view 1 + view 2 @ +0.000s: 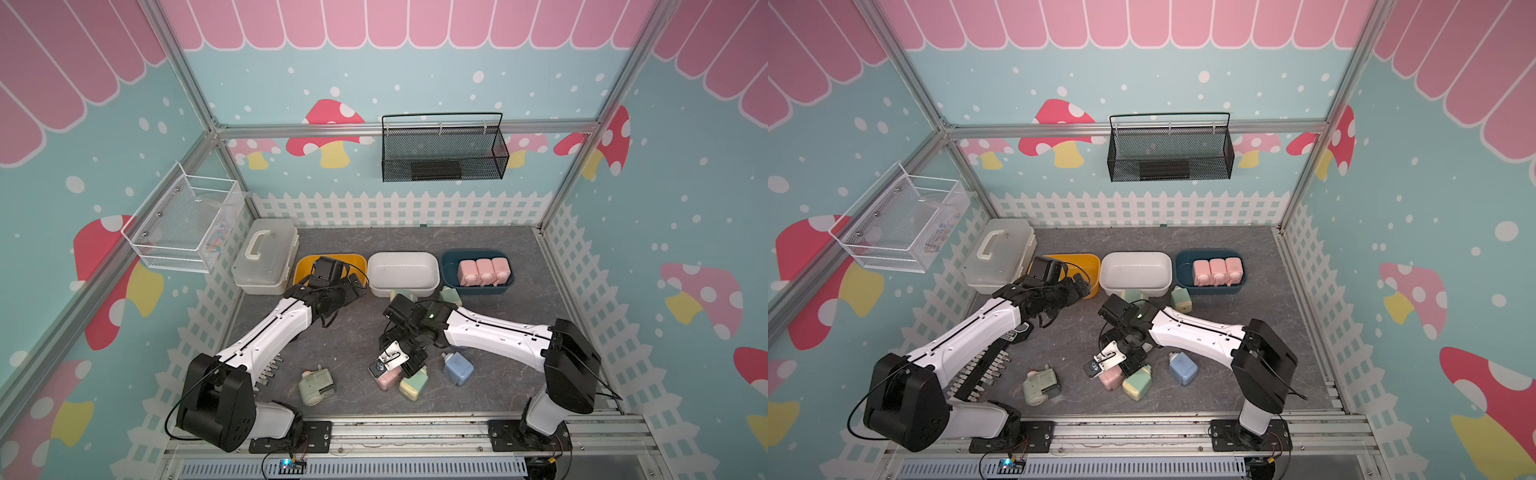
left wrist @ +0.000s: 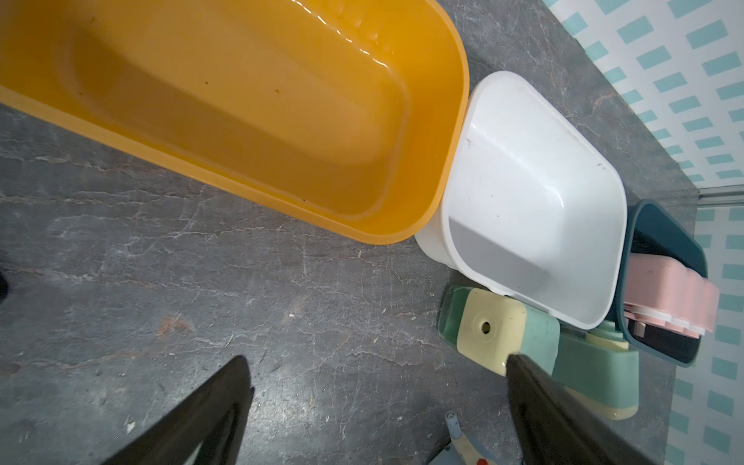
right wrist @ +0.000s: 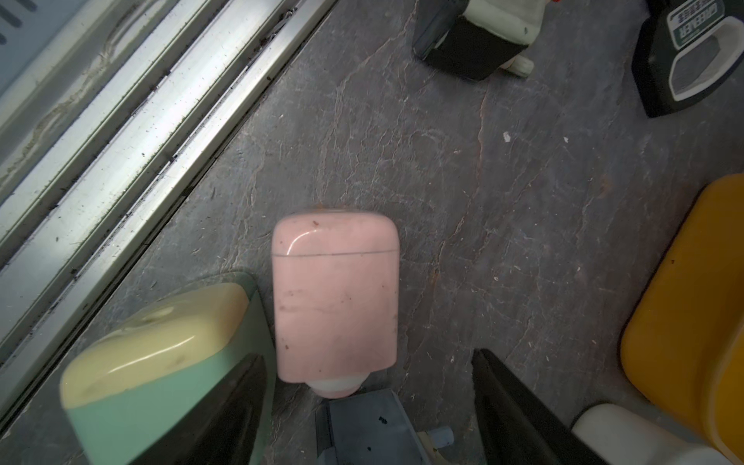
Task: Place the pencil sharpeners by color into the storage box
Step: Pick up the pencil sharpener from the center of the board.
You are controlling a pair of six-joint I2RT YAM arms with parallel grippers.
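The right claw (image 3: 368, 356) has black fingers (image 3: 225, 410). Between them lies a pale pink boxy plastic sharpener (image 3: 336, 306) with a white knob (image 3: 334, 386). Beside one finger is a mint-green plastic sharpener (image 3: 161, 362) with a cream end. Near that claw sits a powder-blue plastic sharpener (image 1: 458, 368).

The left claw (image 2: 376, 358) is black too. Ahead of it stand a glossy orange-yellow plastic tub (image 2: 241, 100), a white plastic tub (image 2: 523, 193) and a dark teal plastic tub (image 2: 664, 229) holding three pink sharpeners (image 1: 484, 272).

Under both claws the tabletop (image 1: 353, 332) is dark grey, veined like marble. The walls (image 1: 374, 83) are pale blue with white dots, red mushrooms and a white picket fence.
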